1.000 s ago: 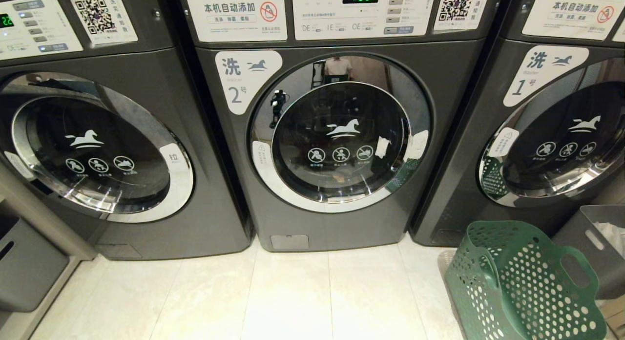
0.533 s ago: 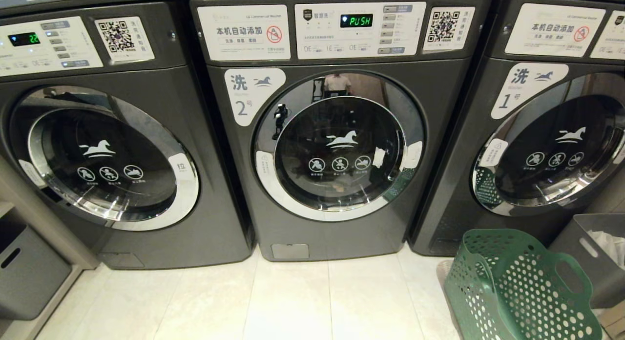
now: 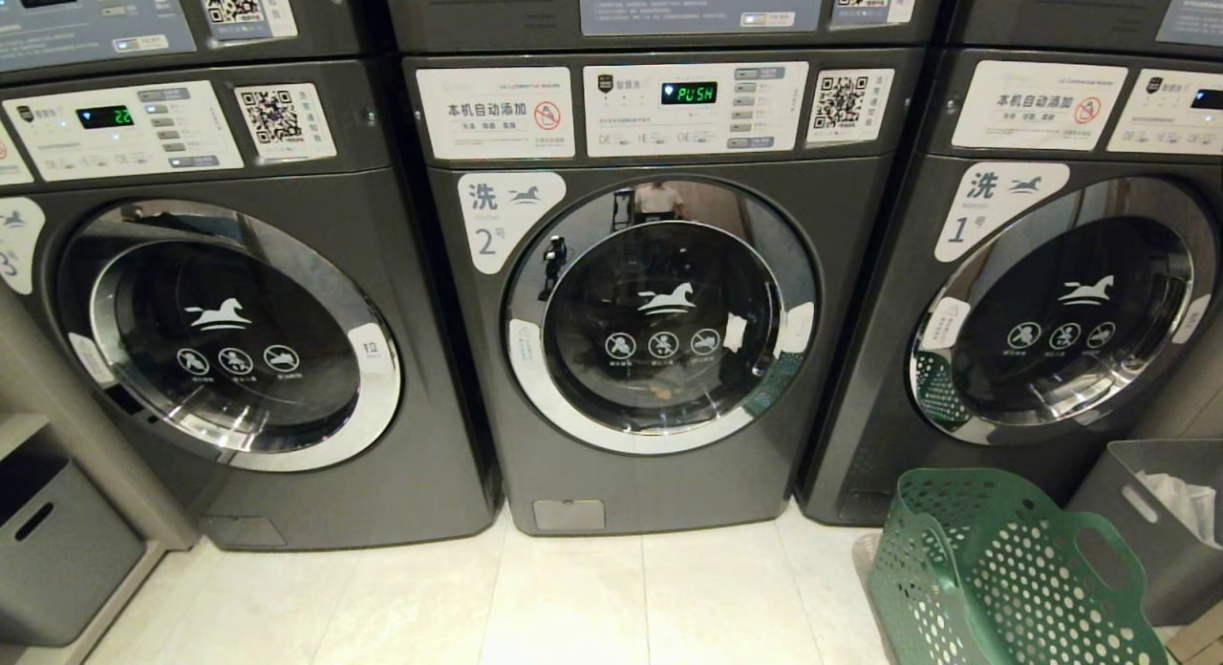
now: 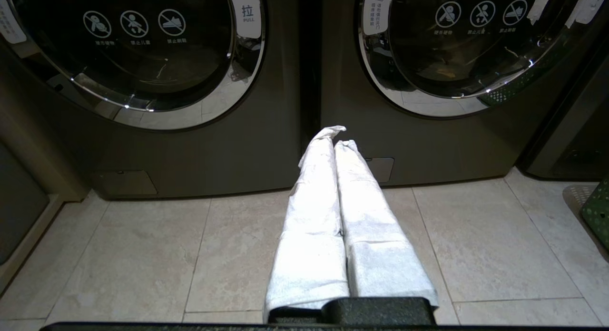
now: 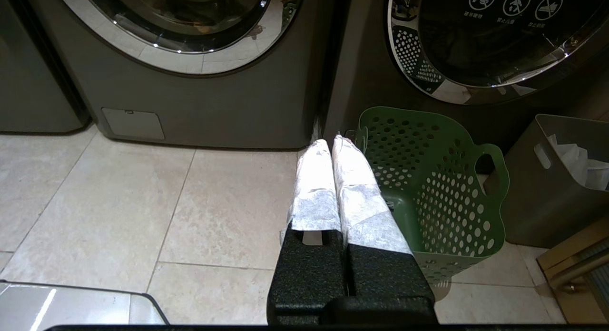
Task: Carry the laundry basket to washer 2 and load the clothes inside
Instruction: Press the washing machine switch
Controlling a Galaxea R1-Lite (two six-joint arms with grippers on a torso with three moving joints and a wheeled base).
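Washer 2 point(image 3: 659, 474) is the middle grey machine, its round glass door point(image 3: 659, 316) closed and its display reading PUSH. The green perforated laundry basket point(image 3: 1003, 569) stands on the floor at the right, in front of washer 1. The part of its inside that shows in the right wrist view point(image 5: 442, 188) holds no clothes; the clothes are out of view. My left gripper point(image 4: 337, 136), wrapped in white, is shut and empty, low over the tiles before the gap between washers 3 and 2 point(image 4: 428, 131). My right gripper point(image 5: 331, 143) is shut and empty just beside the basket's rim.
Washer 3 point(image 3: 229, 340) stands to the left and washer 1 point(image 3: 1051, 331) to the right, both doors closed. A grey bin point(image 3: 1166, 550) with white cloth sits behind the basket. Another grey bin point(image 3: 48, 550) is at the far left. Pale tiles point(image 3: 573, 598) lie before the machines.
The whole head view has slid downward, bringing an upper row of control panels into sight: the camera moved. Washers, basket and bins kept their places.
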